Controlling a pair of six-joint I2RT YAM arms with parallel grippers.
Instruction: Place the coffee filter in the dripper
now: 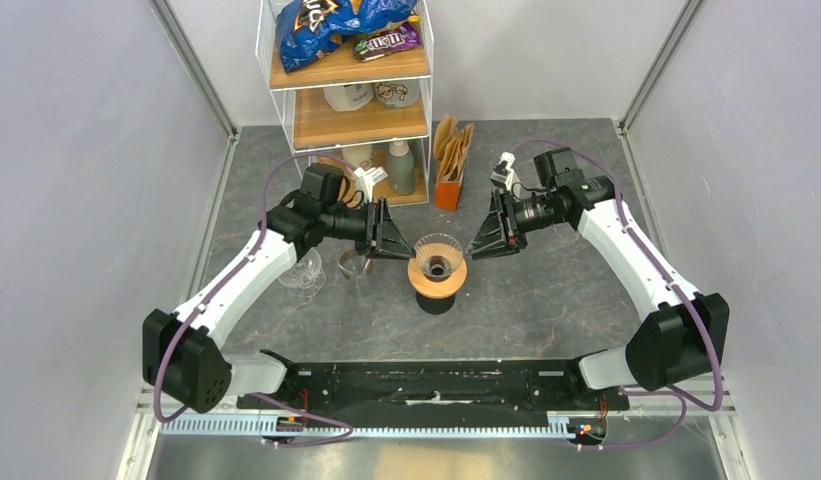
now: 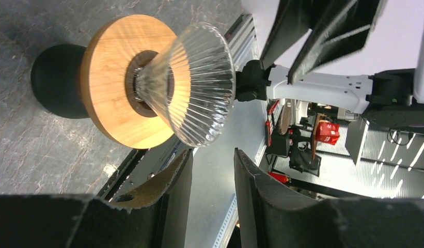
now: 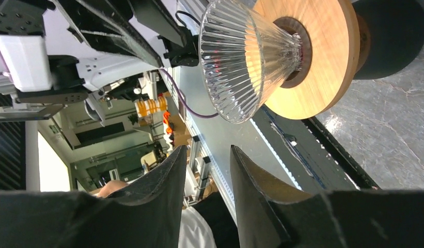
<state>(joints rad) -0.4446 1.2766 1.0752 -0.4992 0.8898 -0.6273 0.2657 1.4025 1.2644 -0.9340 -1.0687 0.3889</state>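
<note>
Filters [image 1: 453,143], brown paper ones, stand fanned in an orange holder [image 1: 447,191] at the back of the table [image 1: 566,300], just beside the shelf unit [image 1: 348,110] and well apart from both claws. The glass dripper [image 1: 438,252] sits near the table's middle on a wooden disc [image 2: 109,77] over a black base [image 2: 55,80], its ribbed cone [image 3: 240,57] holding no paper.

The left gripper [image 1: 408,250] and right gripper [image 1: 474,248] flank the dripper's rim closely, one on each side. Bare table lies open in front of the dripper and to its right. Two clear glasses [image 1: 308,270] crowd the space under the left arm.

In the wrist views, each claw [image 2: 212,155] [image 3: 207,150] shows a narrow gap with nothing in it. A tan patch on the left claw's finger [image 2: 147,191] is visible. The top view hides both gaps.
</note>
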